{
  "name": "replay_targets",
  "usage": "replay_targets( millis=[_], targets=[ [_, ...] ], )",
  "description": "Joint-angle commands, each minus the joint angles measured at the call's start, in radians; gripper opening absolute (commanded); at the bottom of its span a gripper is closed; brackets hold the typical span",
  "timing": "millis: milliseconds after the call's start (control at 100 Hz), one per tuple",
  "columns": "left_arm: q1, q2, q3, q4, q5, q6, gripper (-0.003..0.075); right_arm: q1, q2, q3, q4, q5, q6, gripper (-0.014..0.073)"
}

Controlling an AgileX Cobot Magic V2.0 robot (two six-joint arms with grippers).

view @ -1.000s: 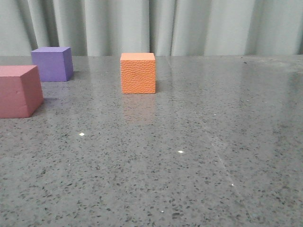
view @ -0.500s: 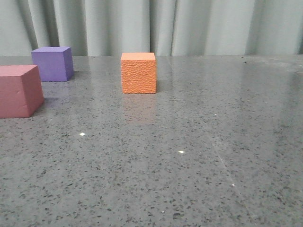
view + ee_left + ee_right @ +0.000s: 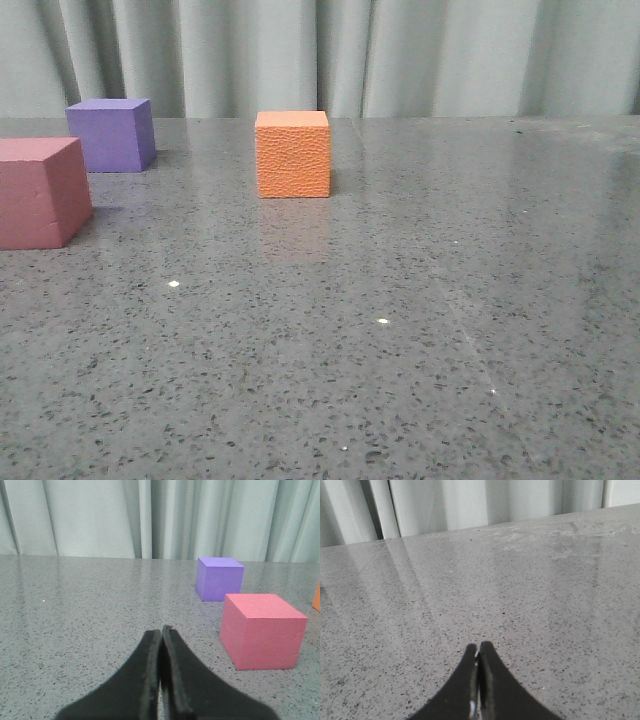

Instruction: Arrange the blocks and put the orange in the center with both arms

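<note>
Front view: orange cube [image 3: 292, 154] stands mid-counter [image 3: 420, 300], purple cube [image 3: 111, 134] and pink-red cube [image 3: 40, 192] at left. Left pincer [image 3: 161, 630] and right pincer [image 3: 478, 647] are pressed closed, empty.

We see little of the robot's body: only the two grippers, each from its own wrist camera. Our left gripper [image 3: 161, 630] shows two matte black fingers [image 3: 142, 680] that broaden from narrow, rounded tips into wide flared bases, with a thin pale seam between them and slightly rough, ridged inner edges. Our right gripper [image 3: 479, 646] has the same black, smoothly curved fingers [image 3: 492, 685] tapering to blunt tips, a light sliver visible low in the seam. No cables, screws or markings are visible.
</note>
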Motion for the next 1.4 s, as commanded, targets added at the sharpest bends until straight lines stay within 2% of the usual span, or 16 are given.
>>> replay_targets(
  millis=[0, 760, 920, 990, 1050, 1180, 1390],
  targets=[
    [0.002, -0.032, 0.055, -0.008, -0.082, -0.002, -0.0019, -0.009, -0.022, -0.014, 0.000, -0.084, -0.012, -0.0067],
    [0.002, -0.032, 0.055, -0.008, -0.082, -0.002, -0.0019, -0.009, -0.022, -0.014, 0.000, -0.084, -0.012, -0.0067],
    [0.000, -0.032, 0.046, -0.051, -0.275, -0.002, -0.0019, -0.009, -0.022, -0.014, 0.000, -0.084, -0.012, -0.0067],
    [0.000, -0.032, 0.011, -0.084, -0.306, -0.004, -0.0019, -0.009, -0.022, -0.014, 0.000, -0.084, -0.012, -0.0067],
    [0.000, -0.028, -0.040, -0.099, -0.261, -0.003, -0.0019, -0.009, -0.022, -0.014, 0.000, -0.084, -0.012, -0.0067],
    [0.000, 0.020, -0.212, -0.099, -0.075, -0.003, -0.0019, -0.009, -0.022, -0.014, 0.000, -0.084, -0.012, -0.0067],
    [0.000, 0.223, -0.528, -0.099, 0.219, -0.003, -0.0019, -0.009, -0.022, -0.014, 0.000, -0.084, -0.012, -0.0067]
  ],
)
